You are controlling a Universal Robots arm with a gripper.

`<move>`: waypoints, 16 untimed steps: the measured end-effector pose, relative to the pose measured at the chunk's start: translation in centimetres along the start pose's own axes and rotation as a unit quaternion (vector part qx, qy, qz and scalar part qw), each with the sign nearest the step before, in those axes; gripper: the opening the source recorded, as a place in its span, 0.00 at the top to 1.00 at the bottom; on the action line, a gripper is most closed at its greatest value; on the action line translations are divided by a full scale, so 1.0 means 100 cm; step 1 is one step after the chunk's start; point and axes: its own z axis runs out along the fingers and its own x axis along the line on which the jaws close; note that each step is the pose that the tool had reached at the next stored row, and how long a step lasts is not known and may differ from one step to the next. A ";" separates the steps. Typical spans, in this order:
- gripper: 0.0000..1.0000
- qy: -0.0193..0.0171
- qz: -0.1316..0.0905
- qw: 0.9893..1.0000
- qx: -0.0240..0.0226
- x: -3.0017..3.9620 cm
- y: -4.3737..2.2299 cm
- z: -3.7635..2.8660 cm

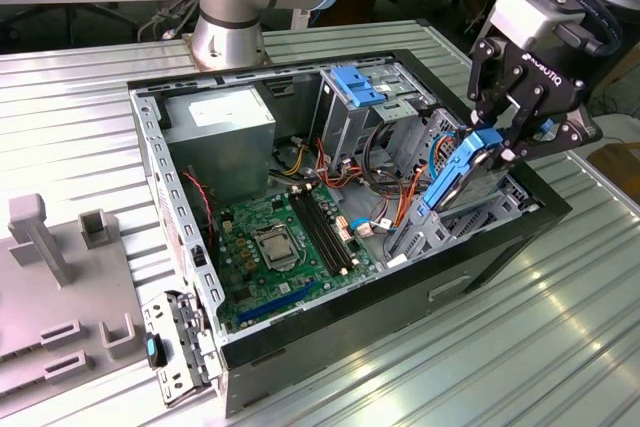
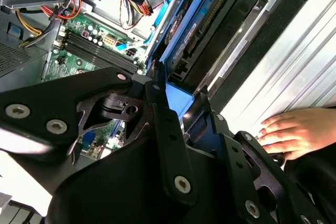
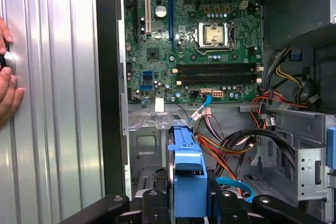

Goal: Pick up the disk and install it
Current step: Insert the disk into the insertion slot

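Note:
The disk [image 1: 455,179], a dark drive in a bright blue carrier frame, hangs tilted over the drive bay at the right end of the open computer case [image 1: 300,332]. My gripper [image 1: 497,147] is shut on the disk's upper end. In the second wrist view the disk [image 2: 202,22] runs away from my gripper [image 2: 173,95] toward the bay, its lower end inside the case. In the first wrist view the blue carrier of the disk [image 3: 188,182] sits between the black fingers [image 3: 226,205], above the case's cabling.
The motherboard [image 1: 280,242] fills the case floor, with orange, red and blue cables beside the bay. A light-blue latch piece [image 1: 358,84] tops the metal cage. A person's hand [image 2: 294,132] rests on the ribbed metal table beside the case. A grey fixture [image 1: 60,277] stands on the exterior view's left.

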 end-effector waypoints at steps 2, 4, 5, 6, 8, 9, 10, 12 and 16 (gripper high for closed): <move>0.63 0.000 0.000 1.000 0.000 0.0000 0.0000 0.0008; 0.63 0.000 0.000 1.000 0.000 0.0001 0.0001 0.0020; 0.63 0.000 0.000 1.000 0.000 0.0001 0.0001 0.0027; 0.63 0.000 0.000 1.000 0.000 0.0001 0.0001 0.0034; 0.63 0.000 0.000 1.000 0.000 0.0001 0.0001 0.0041; 0.63 0.000 0.000 1.000 0.000 0.0002 0.0001 0.0049; 0.63 0.000 0.000 1.000 0.000 0.0002 0.0002 0.0054; 0.63 0.000 0.000 1.000 0.000 0.0002 0.0002 0.0065; 0.63 0.000 0.000 1.000 0.000 0.0003 0.0003 0.0095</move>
